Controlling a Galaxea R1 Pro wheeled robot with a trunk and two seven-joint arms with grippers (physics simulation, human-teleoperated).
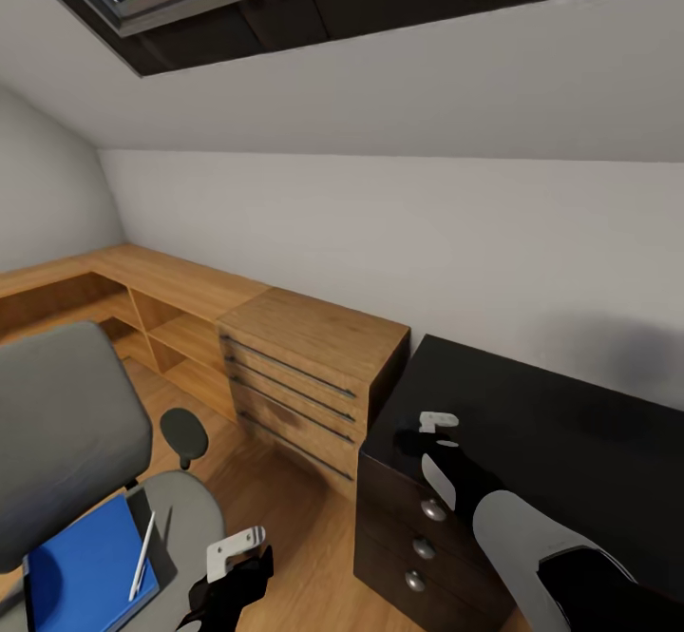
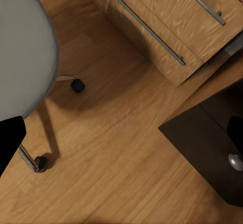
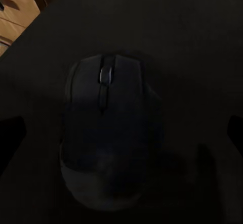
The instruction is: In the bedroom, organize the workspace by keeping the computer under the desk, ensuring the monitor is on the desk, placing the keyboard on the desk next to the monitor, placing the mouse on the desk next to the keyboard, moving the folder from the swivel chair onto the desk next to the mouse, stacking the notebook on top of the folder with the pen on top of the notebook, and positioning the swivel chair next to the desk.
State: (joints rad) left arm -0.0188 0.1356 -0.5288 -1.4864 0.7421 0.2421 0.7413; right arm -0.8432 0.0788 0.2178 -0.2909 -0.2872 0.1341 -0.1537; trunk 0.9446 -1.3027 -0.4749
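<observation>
Your right tool [image 1: 429, 434] hangs over the black tabletop [image 1: 570, 423], just above its near corner, with one dark mouse [image 3: 109, 138] directly beneath it. Seen from the right wrist, the mouse sits between the two dark fingertips [image 3: 11, 133], which stand wide apart at either side and touch nothing; the tool is released. The mouse rests flat on the tabletop, scroll wheel pointing away from the wrist.

Your left tool [image 1: 233, 556] hovers lower, beside one swivel chair [image 1: 66, 423], over the wooden floor [image 2: 116, 148]; whether its fingers are parted or closed you cannot tell. On the chair's grey seat, just to that tool's left, lies one blue folder [image 1: 81, 565] with one whitish pen [image 1: 142, 556] on top. Two of the chair's castors show in the left wrist view.

Between the two tools stands the tabletop's dark pedestal with three round knobs [image 1: 424, 547]. Beyond it, one light wooden drawer unit [image 1: 304, 375] carries four long bar handles.
</observation>
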